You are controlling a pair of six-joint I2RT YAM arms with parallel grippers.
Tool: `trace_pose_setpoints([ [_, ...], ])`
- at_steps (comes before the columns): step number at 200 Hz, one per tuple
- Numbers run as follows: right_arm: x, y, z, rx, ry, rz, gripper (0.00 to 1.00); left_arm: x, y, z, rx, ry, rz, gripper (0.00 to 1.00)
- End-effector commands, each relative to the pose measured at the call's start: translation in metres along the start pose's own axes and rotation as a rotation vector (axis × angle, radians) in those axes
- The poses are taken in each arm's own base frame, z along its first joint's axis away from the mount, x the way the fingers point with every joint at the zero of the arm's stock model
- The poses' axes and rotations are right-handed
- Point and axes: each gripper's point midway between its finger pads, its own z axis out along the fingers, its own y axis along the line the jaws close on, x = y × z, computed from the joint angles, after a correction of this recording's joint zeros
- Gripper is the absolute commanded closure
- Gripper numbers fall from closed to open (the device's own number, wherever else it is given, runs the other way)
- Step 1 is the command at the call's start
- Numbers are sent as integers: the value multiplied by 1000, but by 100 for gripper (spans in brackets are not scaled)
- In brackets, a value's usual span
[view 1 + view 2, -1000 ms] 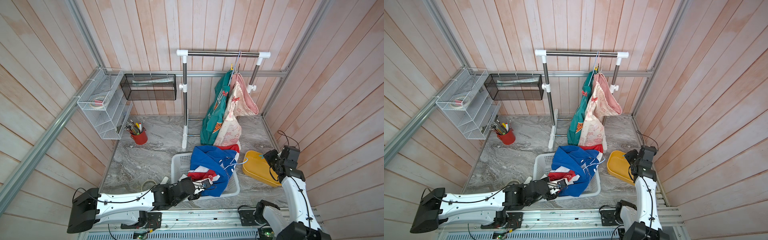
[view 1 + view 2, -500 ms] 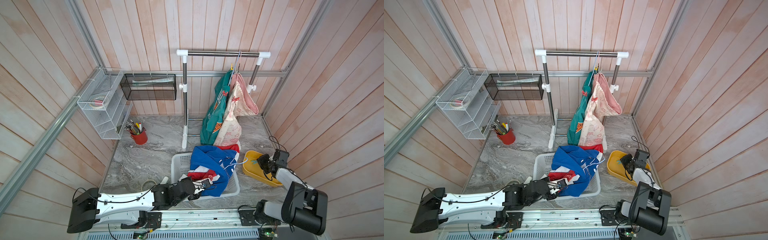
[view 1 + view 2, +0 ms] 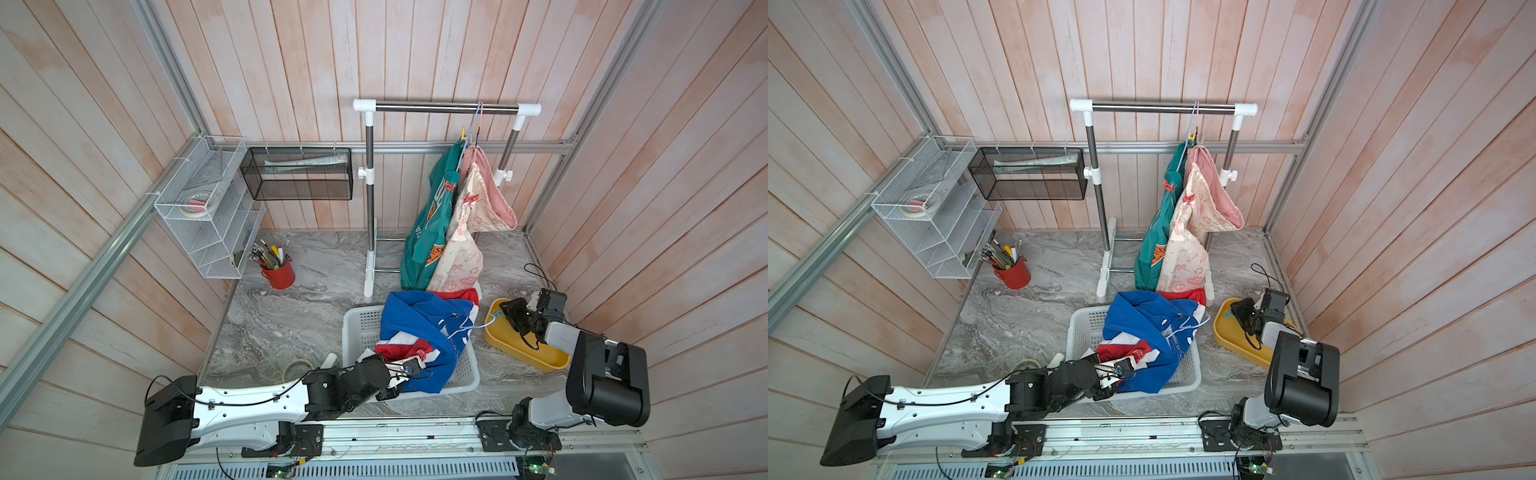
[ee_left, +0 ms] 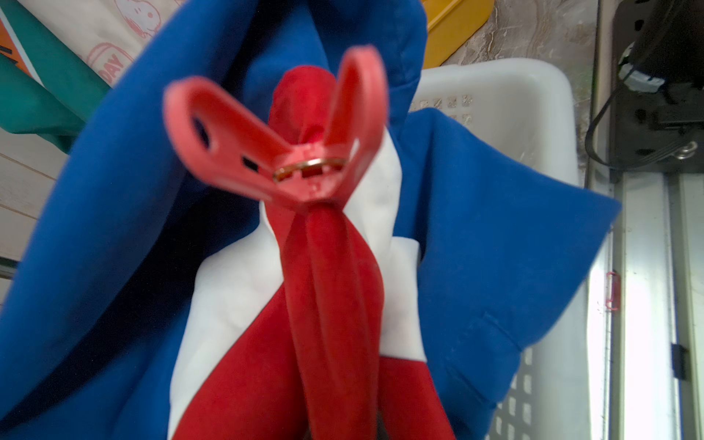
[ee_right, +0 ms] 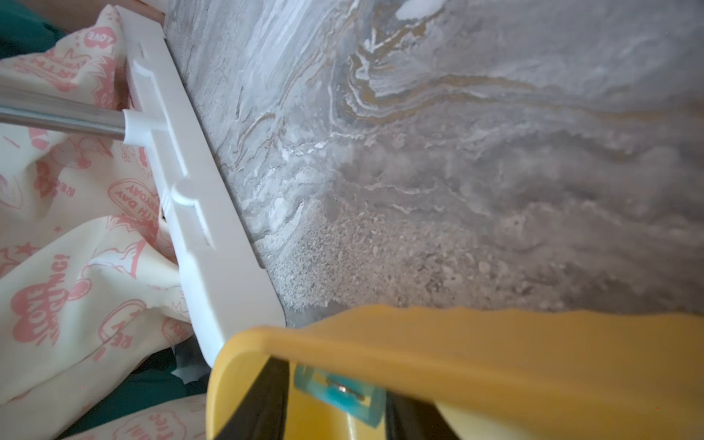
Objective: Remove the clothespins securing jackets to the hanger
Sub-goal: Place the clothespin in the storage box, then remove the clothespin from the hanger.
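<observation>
left arm stretched low; left pincer (image 3: 409, 368) pinches blue jacket (image 3: 419, 320) by coral clothespin (image 4: 282, 150). In yellow tray (image 3: 536, 357), right pincer (image 3: 509, 311) spread; wrist view shows teal clothespin (image 5: 335, 394) between fingers (image 5: 263, 404).

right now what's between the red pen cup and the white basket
nothing, only bare marble tabletop separates the red pen cup from the white basket; both top views show it

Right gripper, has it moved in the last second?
Yes. The right gripper shifted across the yellow tray toward the white basket.
</observation>
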Motion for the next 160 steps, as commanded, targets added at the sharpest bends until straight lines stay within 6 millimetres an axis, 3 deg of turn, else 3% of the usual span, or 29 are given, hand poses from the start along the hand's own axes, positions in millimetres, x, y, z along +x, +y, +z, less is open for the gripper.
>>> trace_pose_setpoints([
  [1, -14, 12, -6, 9, -29, -70, 47, 13, -13, 0, 51, 38, 2, 100],
  [28, -14, 17, -28, 37, -60, -106, 36, 12, -9, -3, 44, 29, -25, 100],
  [54, -2, 48, -61, -21, -108, -232, 35, 8, 2, -8, 44, 10, -95, 100],
  [89, 43, 104, -104, -244, -107, -414, 40, 7, 20, -15, 40, -8, -190, 100],
  [114, 81, 140, -133, -430, -93, -551, 38, 6, 31, -19, 46, -26, -256, 100],
  [160, 132, 172, -161, -630, -76, -718, 33, 8, 44, -17, 74, -43, -357, 100],
])
